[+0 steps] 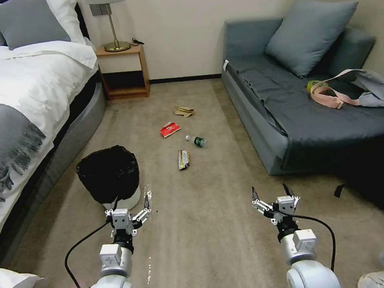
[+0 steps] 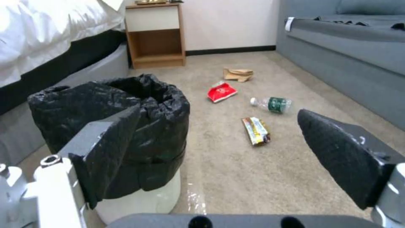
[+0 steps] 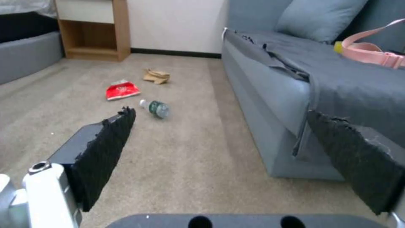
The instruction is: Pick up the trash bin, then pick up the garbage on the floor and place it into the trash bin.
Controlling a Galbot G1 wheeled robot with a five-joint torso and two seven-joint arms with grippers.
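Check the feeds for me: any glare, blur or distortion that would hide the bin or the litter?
Head view: wide-angle bend at the edges, even light; trash bin and bottle clear. Left wrist view: left gripper fingers soft up close, shiny patch on the carpet beside the bin. Right wrist view: right gripper fingers blurred, red packet in plain view.

Left hand (image 1: 131,204) and right hand (image 1: 271,193) forward, fingers spread.

Nothing here can actually be read. The bottle (image 2: 272,104) lying near the sofa (image 2: 350,53) wears a dark green label, and the red packet (image 2: 221,92) just beyond it carries some white print, but the marks on both are too small and blurred to make out any word.
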